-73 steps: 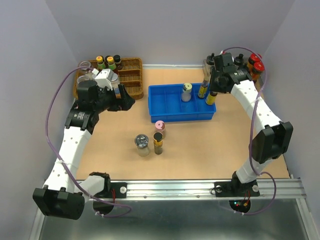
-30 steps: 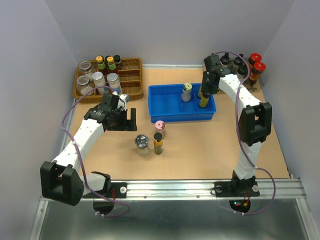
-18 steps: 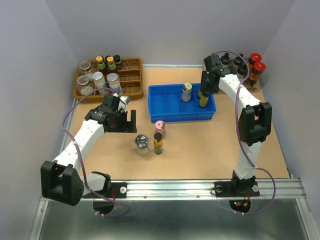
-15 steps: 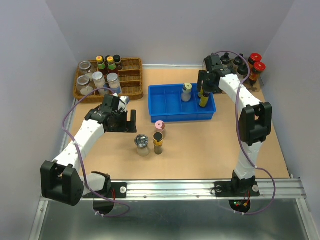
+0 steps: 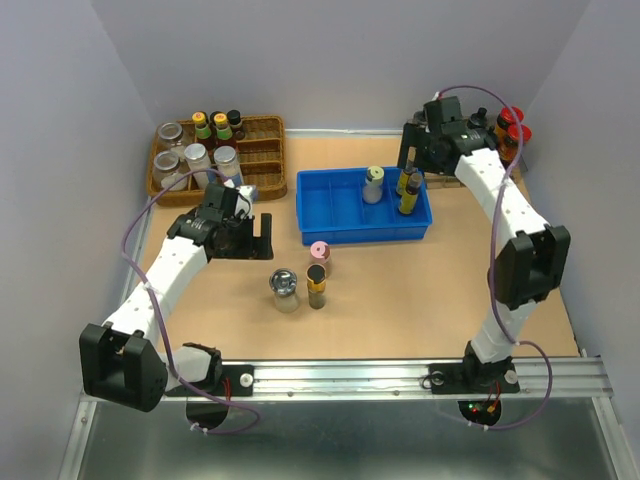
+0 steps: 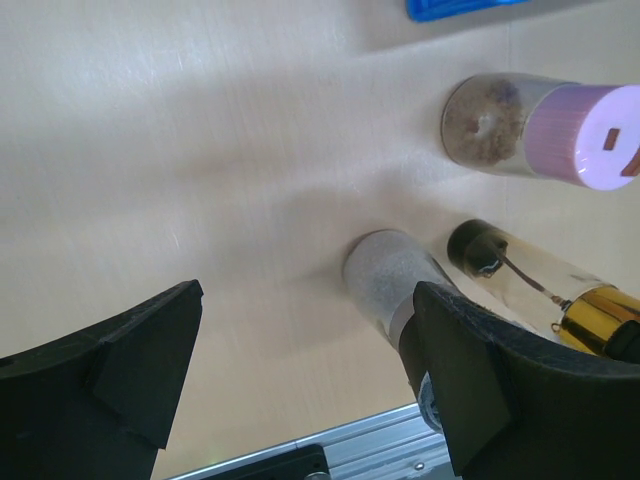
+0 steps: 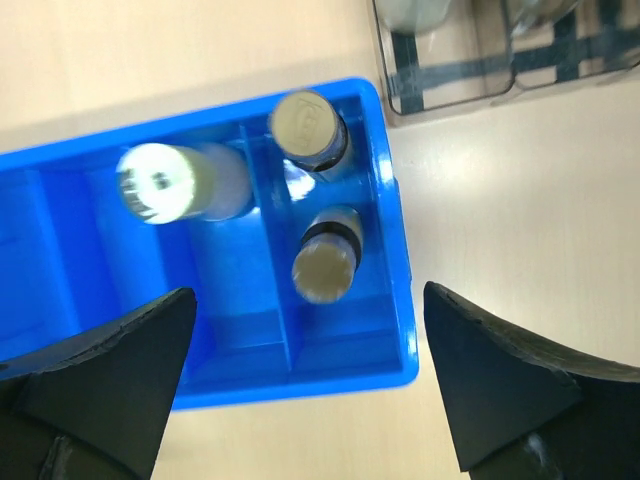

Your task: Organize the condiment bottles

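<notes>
Left end effector [image 5: 259,238] and right end effector [image 5: 414,158] wide open, empty, over tan tabletop [image 5: 400,290], lilac walls [image 5: 350,60]

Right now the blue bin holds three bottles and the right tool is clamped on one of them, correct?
Not quite. The blue bin does hold three bottles, but the right tool is open above them and grips none. The right wrist view shows its fingers spread wide on either side of the bin.
</notes>
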Controlling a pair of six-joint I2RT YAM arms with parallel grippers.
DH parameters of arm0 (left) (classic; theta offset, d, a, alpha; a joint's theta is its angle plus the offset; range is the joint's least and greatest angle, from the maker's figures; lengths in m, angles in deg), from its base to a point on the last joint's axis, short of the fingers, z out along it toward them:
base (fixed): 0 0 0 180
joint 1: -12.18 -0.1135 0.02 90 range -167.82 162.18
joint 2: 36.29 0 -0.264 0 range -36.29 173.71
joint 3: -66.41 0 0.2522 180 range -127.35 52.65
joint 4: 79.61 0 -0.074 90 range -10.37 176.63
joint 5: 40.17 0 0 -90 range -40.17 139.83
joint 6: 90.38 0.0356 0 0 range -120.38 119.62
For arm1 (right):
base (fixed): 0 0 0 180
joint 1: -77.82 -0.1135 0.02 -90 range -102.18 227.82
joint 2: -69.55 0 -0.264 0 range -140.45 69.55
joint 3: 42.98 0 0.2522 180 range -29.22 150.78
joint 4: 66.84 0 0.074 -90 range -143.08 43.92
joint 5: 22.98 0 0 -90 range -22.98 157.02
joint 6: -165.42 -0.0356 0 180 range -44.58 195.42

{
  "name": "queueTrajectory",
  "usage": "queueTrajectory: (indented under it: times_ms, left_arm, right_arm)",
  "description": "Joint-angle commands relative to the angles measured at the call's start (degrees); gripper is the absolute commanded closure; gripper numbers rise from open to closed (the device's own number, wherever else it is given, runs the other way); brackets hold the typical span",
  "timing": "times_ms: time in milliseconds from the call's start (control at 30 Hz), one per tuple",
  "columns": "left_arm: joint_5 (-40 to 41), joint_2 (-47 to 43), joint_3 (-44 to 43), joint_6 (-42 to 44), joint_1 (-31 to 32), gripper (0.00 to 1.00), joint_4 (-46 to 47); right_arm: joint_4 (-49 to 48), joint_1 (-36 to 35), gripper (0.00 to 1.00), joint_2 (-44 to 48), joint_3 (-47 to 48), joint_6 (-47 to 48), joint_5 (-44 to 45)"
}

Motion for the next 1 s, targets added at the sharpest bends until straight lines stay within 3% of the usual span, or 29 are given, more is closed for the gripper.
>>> queueTrajectory:
  times_ms: [0,367,500,600,967]
  left_arm:
    - [0.0,-1.71,-4.81,1.02,0.27,0.01,-0.1]
    - [-2.21,2.68,-15.45,1.73,0.27,0.01,-0.27]
    - [3.15,2.86,-11.6,2.08,0.27,0.01,-0.89]
    - [2.72,0.67,-7.46,1.55,0.27,0.01,0.6]
    - [2.81,-0.04,-9.65,1.64,0.27,0.01,-0.45]
  right_arm:
    - [-0.32,0.33,0.0,9.41,3.51,0.05,-1.13]
    - [1.35,-0.9,0.0,22.52,-2.56,4.53,-15.54]
    - [1.62,-1.78,0.0,24.19,-4.85,5.32,-17.57]
    - [1.7,-2.83,0.0,24.63,-5.2,5.85,-17.74]
    - [1.88,-9.15,0.0,20.15,-0.98,6.46,-19.68]
